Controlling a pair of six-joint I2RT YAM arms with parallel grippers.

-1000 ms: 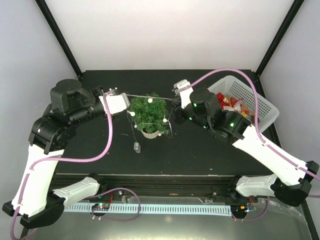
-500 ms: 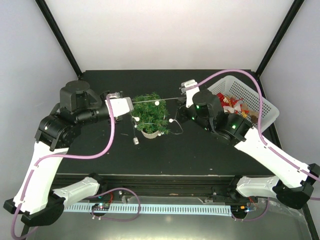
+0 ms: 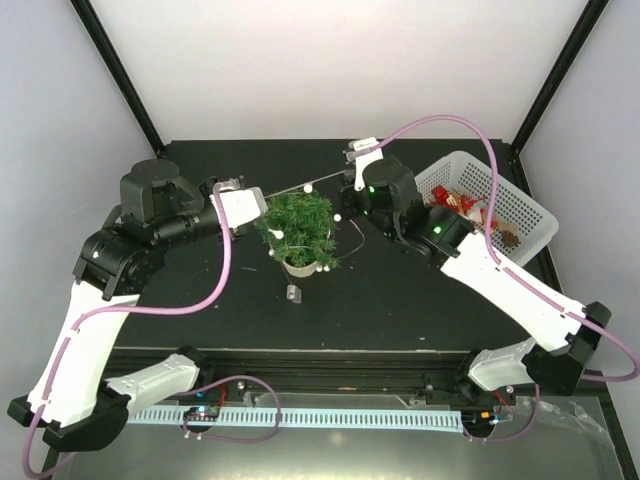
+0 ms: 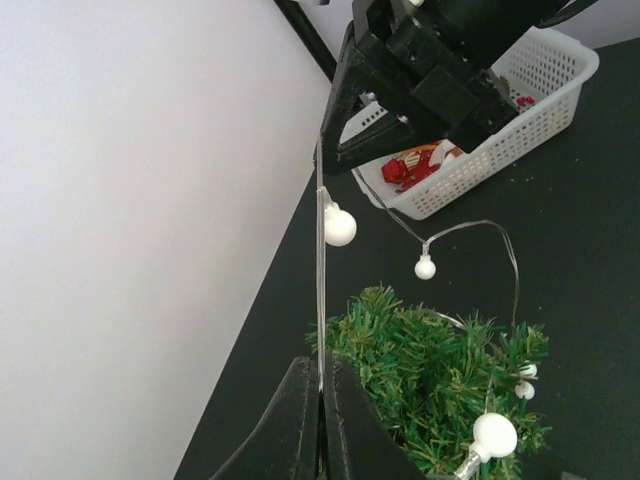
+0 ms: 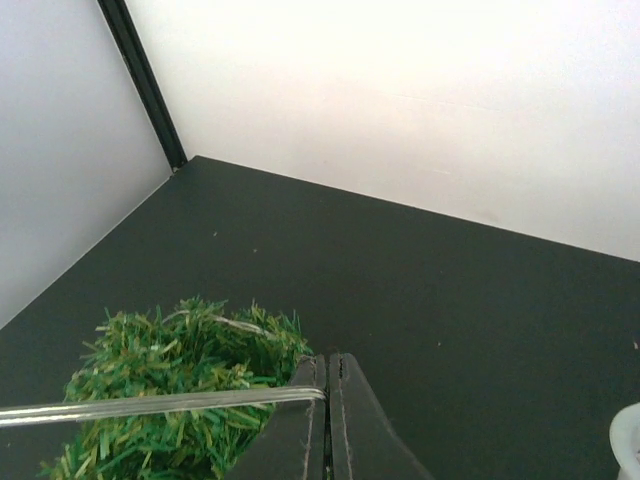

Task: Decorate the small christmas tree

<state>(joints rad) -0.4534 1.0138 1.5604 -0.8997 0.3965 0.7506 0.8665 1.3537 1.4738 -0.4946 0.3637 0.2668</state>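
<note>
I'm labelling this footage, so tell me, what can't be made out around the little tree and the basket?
Top view: foliage of the small christmas tree hides most of its pot.
Top view: the small clear object in front of the pot is too small to identify.
Top view: the right arm covers part of the basket; its ornaments are too small to name.
Right wrist view: the tree is cut off by the bottom edge.

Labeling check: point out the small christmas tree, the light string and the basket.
small christmas tree (image 3: pixel 300 225), top view, foliage middle
light string (image 4: pixel 340 226), left wrist view, white bulb
basket (image 3: pixel 522 208), top view, right side wall
</note>
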